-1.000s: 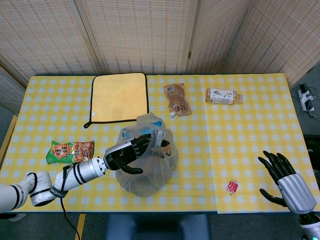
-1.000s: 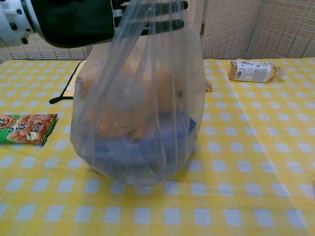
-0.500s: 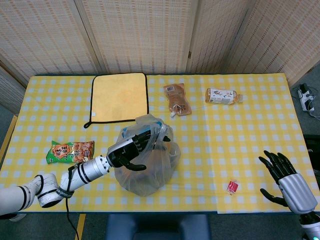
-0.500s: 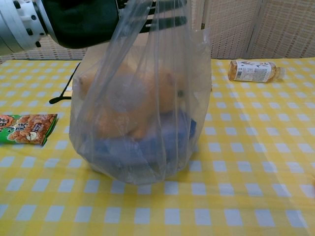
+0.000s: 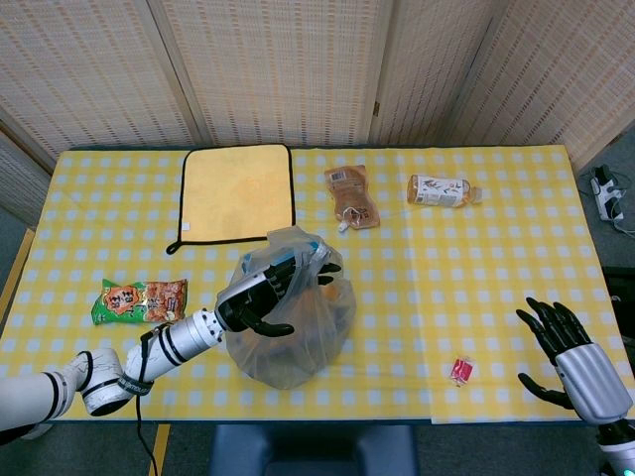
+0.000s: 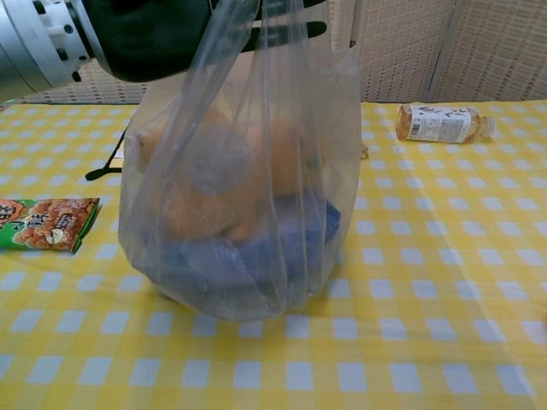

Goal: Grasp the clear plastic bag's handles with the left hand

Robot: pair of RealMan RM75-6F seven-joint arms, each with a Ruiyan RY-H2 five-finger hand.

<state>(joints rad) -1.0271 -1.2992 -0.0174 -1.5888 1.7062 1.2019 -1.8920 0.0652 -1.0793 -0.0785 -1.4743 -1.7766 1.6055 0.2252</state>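
Left hand (image 5: 260, 297) has its open fingers through the gathered handles (image 6: 256, 34) of the clear plastic bag (image 5: 293, 327), which hangs directly beneath it with its base on the checked table (image 5: 476, 248). Snack packet (image 5: 139, 300) lies to the hand's left. Right hand (image 5: 566, 347) holds nothing, fingers spread, well apart from the bag

A clear plastic bag (image 6: 244, 184) fills the middle of the frame, standing on the yellow-and-white checked tablecloth (image 6: 427, 282), with orange and dark blue shapes showing blurred through its sides. At the top left the black left hand (image 6: 162, 34) is held open through the gathered top of the bag, its fingers (image 6: 286, 30) reaching toward the top centre and its silver forearm leaving the frame at the left edge. A green snack packet (image 6: 43, 224) lies at the left edge, and a bottle (image 6: 440, 122) lies on its side in the upper right.
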